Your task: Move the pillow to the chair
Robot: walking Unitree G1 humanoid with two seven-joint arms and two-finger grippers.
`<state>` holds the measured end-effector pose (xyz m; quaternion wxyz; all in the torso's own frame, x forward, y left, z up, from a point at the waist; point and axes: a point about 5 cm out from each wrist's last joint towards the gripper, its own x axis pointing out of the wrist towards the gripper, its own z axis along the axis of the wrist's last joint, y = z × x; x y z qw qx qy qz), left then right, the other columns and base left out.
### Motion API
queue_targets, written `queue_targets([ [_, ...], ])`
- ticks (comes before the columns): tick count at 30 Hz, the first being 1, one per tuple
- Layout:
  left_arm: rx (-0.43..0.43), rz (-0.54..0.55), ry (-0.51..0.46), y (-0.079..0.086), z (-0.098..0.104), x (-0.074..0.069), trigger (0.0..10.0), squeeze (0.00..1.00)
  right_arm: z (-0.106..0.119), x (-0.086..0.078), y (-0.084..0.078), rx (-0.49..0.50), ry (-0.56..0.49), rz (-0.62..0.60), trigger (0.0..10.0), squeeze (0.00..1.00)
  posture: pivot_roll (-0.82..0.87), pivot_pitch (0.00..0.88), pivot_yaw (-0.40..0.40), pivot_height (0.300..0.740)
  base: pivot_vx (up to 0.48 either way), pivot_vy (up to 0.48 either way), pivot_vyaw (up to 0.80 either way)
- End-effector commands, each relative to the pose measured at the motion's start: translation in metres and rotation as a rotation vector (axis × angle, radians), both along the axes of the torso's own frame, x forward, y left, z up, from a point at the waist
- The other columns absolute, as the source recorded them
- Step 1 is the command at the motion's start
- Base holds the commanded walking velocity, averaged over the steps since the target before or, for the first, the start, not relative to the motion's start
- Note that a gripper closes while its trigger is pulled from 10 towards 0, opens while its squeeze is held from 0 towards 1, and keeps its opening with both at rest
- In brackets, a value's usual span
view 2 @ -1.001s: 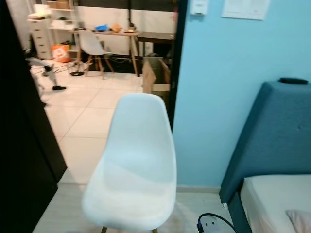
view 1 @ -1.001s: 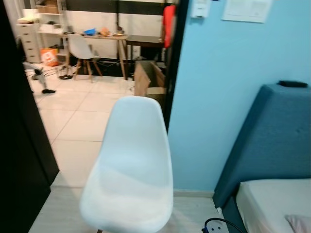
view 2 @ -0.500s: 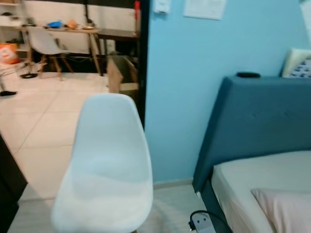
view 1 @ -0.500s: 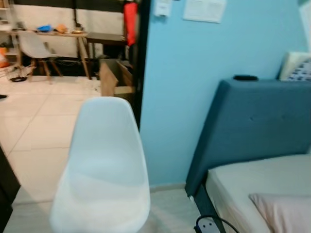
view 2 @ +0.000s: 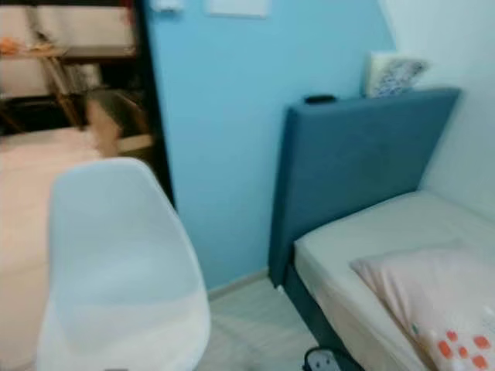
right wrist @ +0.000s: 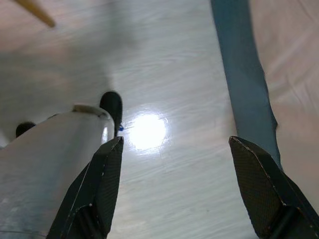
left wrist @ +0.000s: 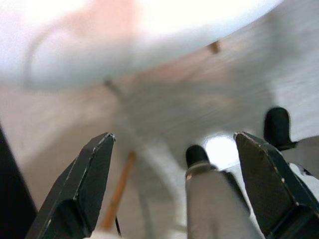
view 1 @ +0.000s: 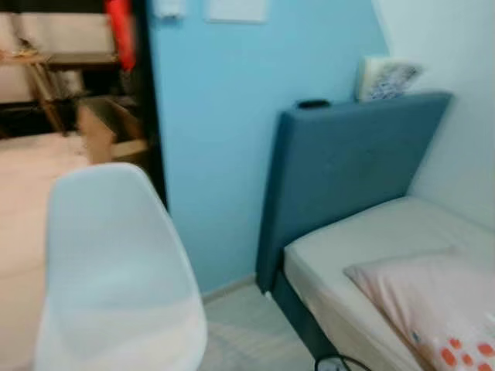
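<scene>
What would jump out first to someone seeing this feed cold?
Probably the white chair, close up at the robot's left with its seat bare. To the right, the pale pink pillow lies on the bed away from the blue headboard. Both grippers, left and right, hang open over the floor, holding nothing.

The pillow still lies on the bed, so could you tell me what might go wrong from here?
The pillow lies on the bed, with neither open gripper near it. A dark cable loop on the floor by the bed frame might snag a foot. The white chair stands close and could be bumped.
</scene>
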<state>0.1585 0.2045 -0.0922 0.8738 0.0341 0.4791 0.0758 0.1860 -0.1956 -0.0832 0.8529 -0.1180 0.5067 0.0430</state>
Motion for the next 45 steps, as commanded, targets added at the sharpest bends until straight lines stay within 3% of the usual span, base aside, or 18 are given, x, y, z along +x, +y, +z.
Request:
queue_targets([
  [1,-0.003,-0.02,0.007,-0.001,-0.001,-0.001,10.0,0.0,0.002,0.003,-0.003,-0.001,-0.014,-0.018,10.0,0.0,-0.06,0.0,-0.023,0.74,0.0,0.0,-0.78],
  [20,-0.026,-0.031,0.042,-0.006,-0.007,-0.015,10.0,0.0,0.001,0.001,-0.005,-0.003,-0.006,-0.024,10.0,0.0,-0.05,0.0,-0.037,0.74,0.0,0.0,-0.78],
  [45,-0.033,-0.069,0.05,-0.011,-0.008,-0.016,10.0,0.0,0.001,-0.002,-0.014,-0.026,-0.01,-0.049,10.0,0.0,-0.07,0.003,-0.036,0.74,0.0,0.0,-0.78],
])
